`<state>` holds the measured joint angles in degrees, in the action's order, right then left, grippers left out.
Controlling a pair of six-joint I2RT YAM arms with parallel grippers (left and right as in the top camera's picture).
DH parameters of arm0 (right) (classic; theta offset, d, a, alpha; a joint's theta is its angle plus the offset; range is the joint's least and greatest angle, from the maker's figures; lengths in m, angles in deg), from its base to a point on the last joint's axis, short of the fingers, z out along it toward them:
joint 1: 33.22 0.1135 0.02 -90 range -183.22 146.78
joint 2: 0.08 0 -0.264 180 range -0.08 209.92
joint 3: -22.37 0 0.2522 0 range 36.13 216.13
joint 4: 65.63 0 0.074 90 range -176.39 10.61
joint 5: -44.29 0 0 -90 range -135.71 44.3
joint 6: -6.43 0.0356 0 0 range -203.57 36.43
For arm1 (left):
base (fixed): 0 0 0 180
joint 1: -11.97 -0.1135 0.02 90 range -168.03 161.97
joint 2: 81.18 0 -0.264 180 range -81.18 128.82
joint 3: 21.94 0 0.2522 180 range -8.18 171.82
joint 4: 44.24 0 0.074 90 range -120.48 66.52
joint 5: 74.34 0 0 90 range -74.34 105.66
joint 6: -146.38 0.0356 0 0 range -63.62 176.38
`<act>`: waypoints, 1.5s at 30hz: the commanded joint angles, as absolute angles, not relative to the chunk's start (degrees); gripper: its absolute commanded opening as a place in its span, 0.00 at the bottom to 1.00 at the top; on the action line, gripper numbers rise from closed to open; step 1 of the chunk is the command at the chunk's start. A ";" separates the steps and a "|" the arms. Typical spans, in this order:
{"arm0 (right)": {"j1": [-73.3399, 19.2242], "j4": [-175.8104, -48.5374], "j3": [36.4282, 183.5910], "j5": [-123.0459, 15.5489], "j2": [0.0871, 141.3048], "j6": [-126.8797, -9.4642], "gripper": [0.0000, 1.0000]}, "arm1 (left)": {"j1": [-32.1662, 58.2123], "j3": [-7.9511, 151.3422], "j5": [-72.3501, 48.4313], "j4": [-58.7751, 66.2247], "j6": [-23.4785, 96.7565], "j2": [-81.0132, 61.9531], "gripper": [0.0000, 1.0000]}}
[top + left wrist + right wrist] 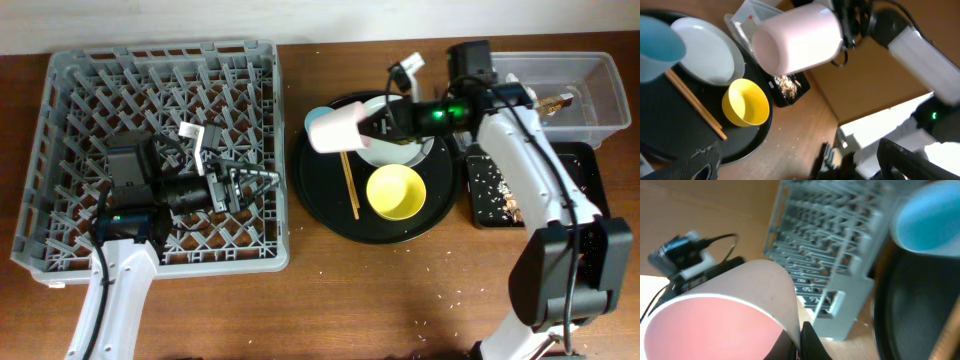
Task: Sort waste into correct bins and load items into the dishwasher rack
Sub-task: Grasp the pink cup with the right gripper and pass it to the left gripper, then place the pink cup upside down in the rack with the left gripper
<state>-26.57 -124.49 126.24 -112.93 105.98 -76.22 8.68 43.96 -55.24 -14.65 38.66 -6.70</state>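
Rack (165, 50) sits left, with the left gripper (250, 185) spread and empty above it. Pink cup (335, 130) hangs sideways over the tray (320, 200) edge, pinched at its rim by the right gripper (368, 125). A rim-only hold could slip and drop it.

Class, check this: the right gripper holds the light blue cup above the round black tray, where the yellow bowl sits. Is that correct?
No. The right gripper holds the pinkish-white cup, not the light blue cup, which is ungripped beside it; the left wrist view shows this. It is above the round black tray, where the yellow bowl sits.
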 commanded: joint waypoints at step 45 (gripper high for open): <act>-3.59 -99.29 126.24 -112.55 107.99 -59.12 0.04 | 2.78 44.46 -50.08 -22.14 18.14 -6.87 0.99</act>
<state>-4.73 -100.51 125.74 -106.68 107.99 -58.51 2.83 44.33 -51.89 -22.62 17.70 -6.74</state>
